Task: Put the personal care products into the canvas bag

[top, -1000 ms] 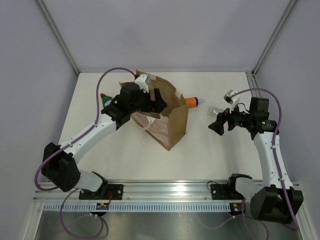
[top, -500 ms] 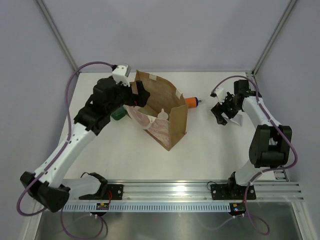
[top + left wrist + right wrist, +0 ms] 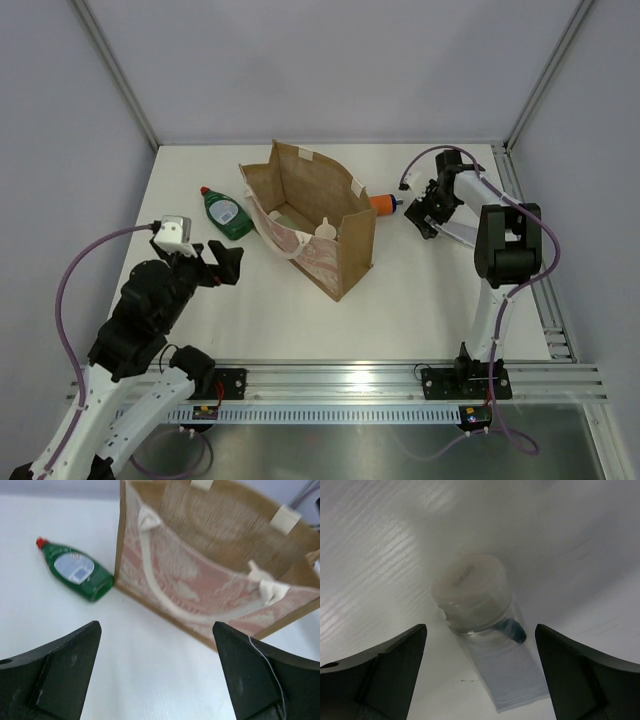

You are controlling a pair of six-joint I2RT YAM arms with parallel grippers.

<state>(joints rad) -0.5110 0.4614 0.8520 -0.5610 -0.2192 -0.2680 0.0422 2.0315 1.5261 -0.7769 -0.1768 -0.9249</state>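
Observation:
The canvas bag (image 3: 345,245) stands upright and open mid-table, its reddish-patterned side and cream handle facing my left wrist camera (image 3: 200,587). The green red-capped bottle (image 3: 226,212) lies left of it, also in the left wrist view (image 3: 77,572). The orange bottle (image 3: 385,204) lies behind the bag's right edge. A pale shape (image 3: 287,215) shows inside the bag. My left gripper (image 3: 234,263) (image 3: 157,680) is open and empty, near-left of the bag. My right gripper (image 3: 430,220) is open above the flat silver-grey tube (image 3: 507,667), whose cream cap (image 3: 472,592) points away; the fingers straddle it without touching.
The table's right edge and a metal frame post (image 3: 520,170) lie close to the right arm. The grey enclosure walls (image 3: 60,150) border the table on the left and back. The right arm's cable (image 3: 415,165) loops above the orange bottle.
My left arm has pulled back from the bag's mouth to the near left, uncovering the green bottle. My right gripper has moved down, over the tube.

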